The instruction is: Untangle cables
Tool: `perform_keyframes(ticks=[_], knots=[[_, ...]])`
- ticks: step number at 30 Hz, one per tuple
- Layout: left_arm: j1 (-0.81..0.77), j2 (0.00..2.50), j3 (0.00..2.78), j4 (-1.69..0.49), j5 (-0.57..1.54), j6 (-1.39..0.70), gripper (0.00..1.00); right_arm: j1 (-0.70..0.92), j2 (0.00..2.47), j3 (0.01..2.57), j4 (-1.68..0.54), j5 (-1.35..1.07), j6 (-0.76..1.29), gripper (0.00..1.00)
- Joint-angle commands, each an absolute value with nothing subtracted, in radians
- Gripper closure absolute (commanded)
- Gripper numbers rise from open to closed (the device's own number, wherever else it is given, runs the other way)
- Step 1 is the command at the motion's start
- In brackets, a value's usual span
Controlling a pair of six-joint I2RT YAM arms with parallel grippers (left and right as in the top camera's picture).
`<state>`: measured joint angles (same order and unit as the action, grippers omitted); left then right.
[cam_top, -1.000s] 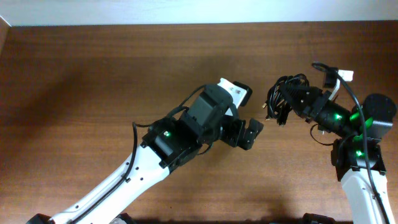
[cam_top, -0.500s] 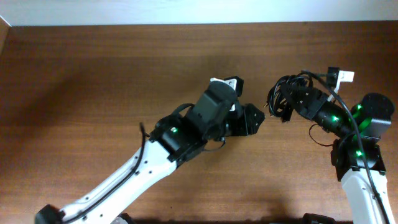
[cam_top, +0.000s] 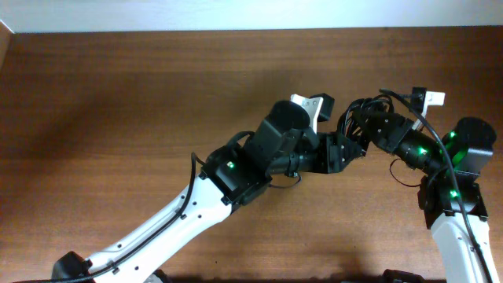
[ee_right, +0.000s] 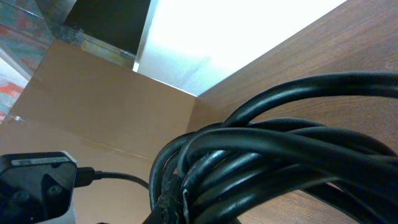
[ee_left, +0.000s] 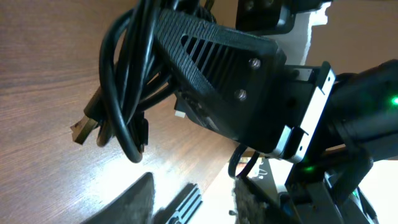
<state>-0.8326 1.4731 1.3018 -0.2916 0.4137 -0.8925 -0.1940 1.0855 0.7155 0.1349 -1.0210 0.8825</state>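
Cables [ee_right: 280, 155] pressed right up against the right wrist camera: glossy black strands, stacked and overlapping, running mostly left to right across that view. Clamped in the right gripper [cam_top: 363, 130], jaws closed tight on the bundle, loops draped over its ribbed black finger [ee_left: 205, 62].

Seen from the left wrist as a long, narrow coil, long axis sloping from upper right to lower left. Brownish metallic plug end [ee_left: 81, 127] at the low end, aimed down-left toward the table [ee_left: 37, 168].

Left gripper [ee_left: 193, 205] at the bottom edge of that same view, jaws partly apart, nothing visible between them, the coil ahead of the tips rather than inside them.

From overhead, starting at the near edge: left arm rising from the bottom left, stretched diagonally up and right, wrist turned toward its partner. Right arm coming up from the bottom right corner, bent at the elbow, forearm angled left and away. Both grippers meeting nearly tip to tip right of centre, with the cables bunched there, loops bulging toward the far edge. Hard to say from above whether the left fingertips actually touch the bundle.
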Motion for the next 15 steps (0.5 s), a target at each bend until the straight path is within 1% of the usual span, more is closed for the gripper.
perform_keyframes(ticks=[1,7,9,12,15], knots=[[-0.837,1.485,1.308,-0.336,0.323,-0.881,0.56,-0.197,1.081,0.724,0.145,-1.043,0.869,0.96],[-0.837,1.536,1.308,-0.344,0.290,-0.881,0.55,-0.197,1.081,0.724,0.145,-1.089,0.872,0.96],[-0.837,1.546,1.308,-0.323,0.291,-0.881,0.57,-0.197,1.081,0.724,0.145,-1.089,0.872,0.96],[-0.837,1.546,1.308,-0.303,0.291,-0.881,0.66,-0.197,1.081,0.724,0.145,-1.089,0.872,0.96],[-0.837,1.546,1.308,-0.304,0.291,-0.881,0.70,-0.197,1.081,0.724,0.145,-1.088,0.871,0.96]])
